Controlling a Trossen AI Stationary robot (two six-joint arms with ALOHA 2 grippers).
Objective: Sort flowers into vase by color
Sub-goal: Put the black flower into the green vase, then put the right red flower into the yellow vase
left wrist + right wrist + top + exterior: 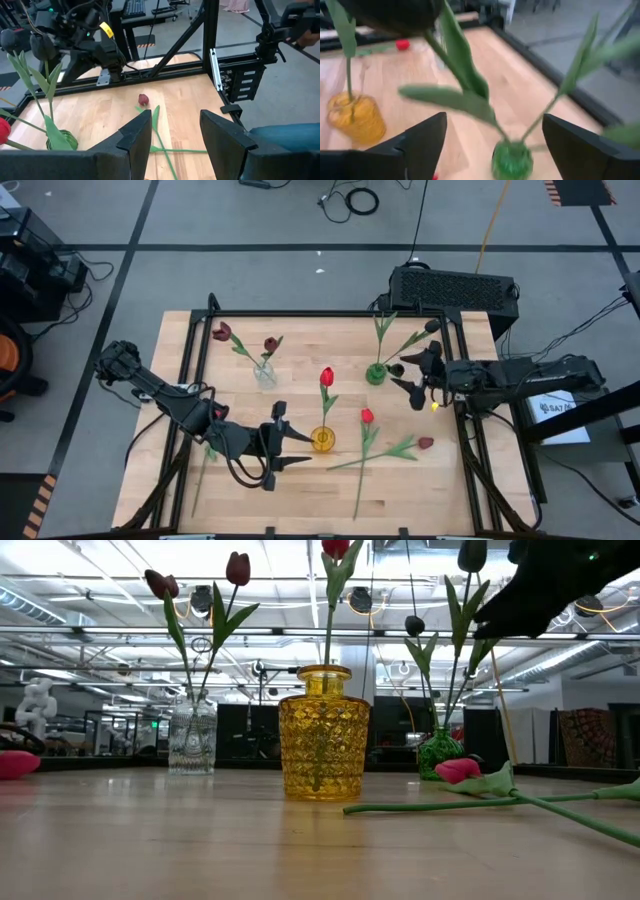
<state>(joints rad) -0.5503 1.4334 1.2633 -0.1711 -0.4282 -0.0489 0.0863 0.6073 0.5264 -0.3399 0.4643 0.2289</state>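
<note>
My right gripper [408,379] spread wide beside green vase [376,373], probably just released a dark tulip [432,326] (retreat straight, avoid leaves).

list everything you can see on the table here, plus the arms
table: one, light wood, black frame
clear vase: one, back left
maroon flowers: two, in the clear vase
yellow vase: one, centre front
red flower: one, in the yellow vase
green vase: one, back right
dark flowers: two, near-black, in the green vase
lying red flowers: two, one right of the yellow vase, one at the left, mostly under the left arm
lying maroon flower: one, front right
left gripper: open, beside the yellow vase
right gripper: open, by the green vase
</note>
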